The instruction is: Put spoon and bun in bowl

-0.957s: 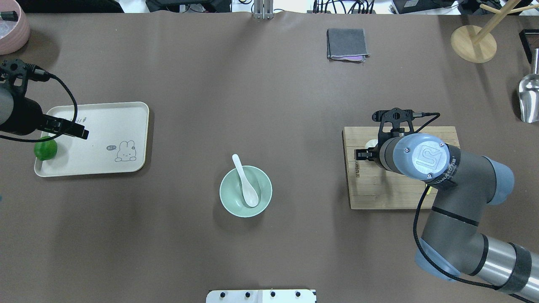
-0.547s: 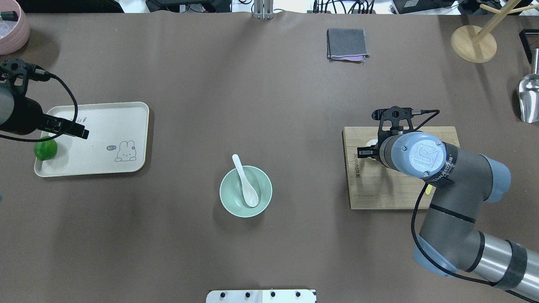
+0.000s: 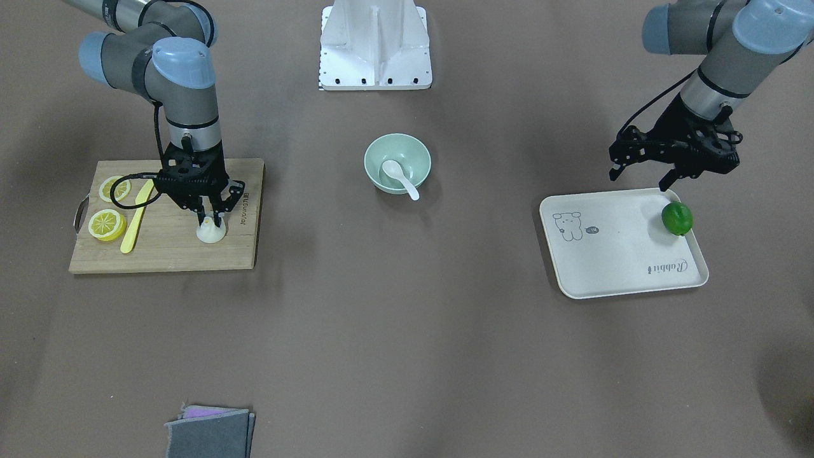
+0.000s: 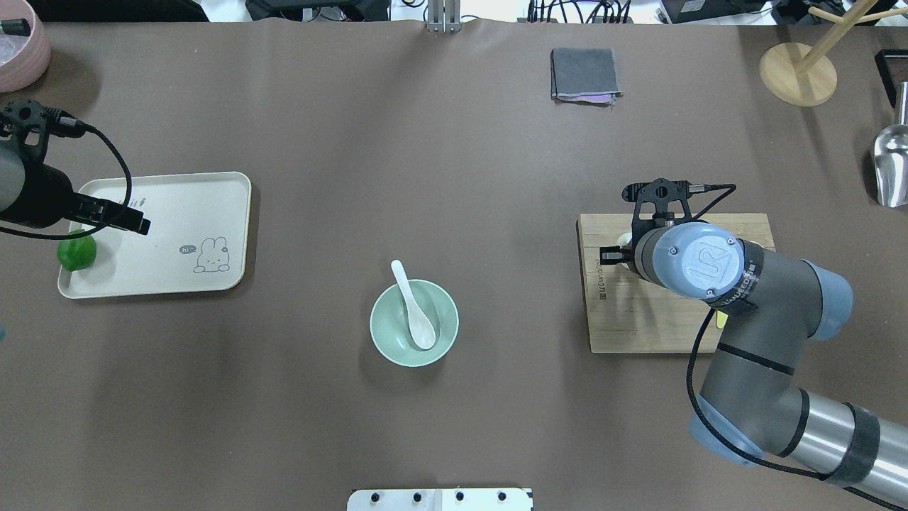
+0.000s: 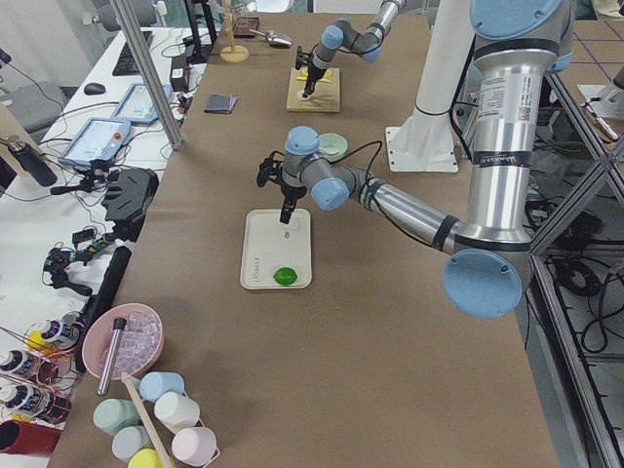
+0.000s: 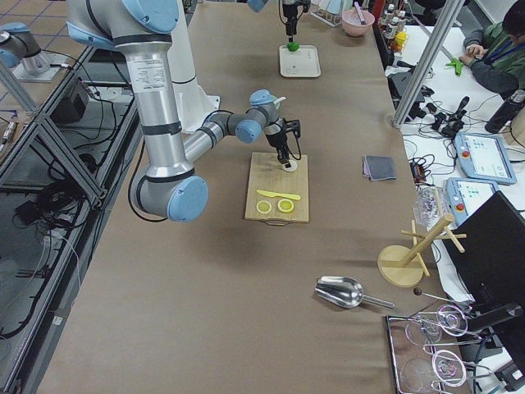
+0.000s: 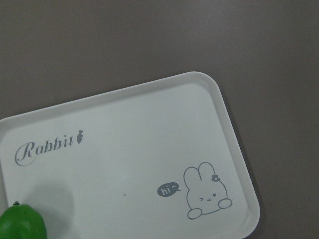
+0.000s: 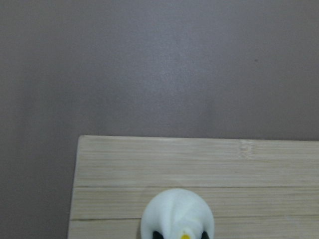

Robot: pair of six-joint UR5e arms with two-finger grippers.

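Note:
The white spoon (image 4: 418, 317) lies in the mint-green bowl (image 4: 379, 333) at mid-table, handle over the far rim. It shows in the front view too: spoon (image 3: 398, 173), bowl (image 3: 370, 159). The white bun (image 3: 210, 234) sits on the wooden board (image 3: 191, 254). My right gripper (image 3: 212, 220) points down on it at a slant, open with a narrow gap. In the right wrist view its fingertips (image 8: 157, 234) flank the yellow dot on the bun (image 8: 174, 209). My left gripper (image 3: 639, 178) is open and empty above the tray.
Lemon slices (image 3: 106, 224) and a yellow knife (image 3: 137, 219) lie on the board beside the bun. A green lime (image 3: 676, 218) sits on the white rabbit tray (image 3: 610, 254). A grey cloth (image 4: 585, 73), a wooden stand (image 4: 798, 73) and a metal scoop (image 4: 890, 163) are at the far side.
My right gripper has closed partway over the bun. The left arm, spoon and bowl have not moved.

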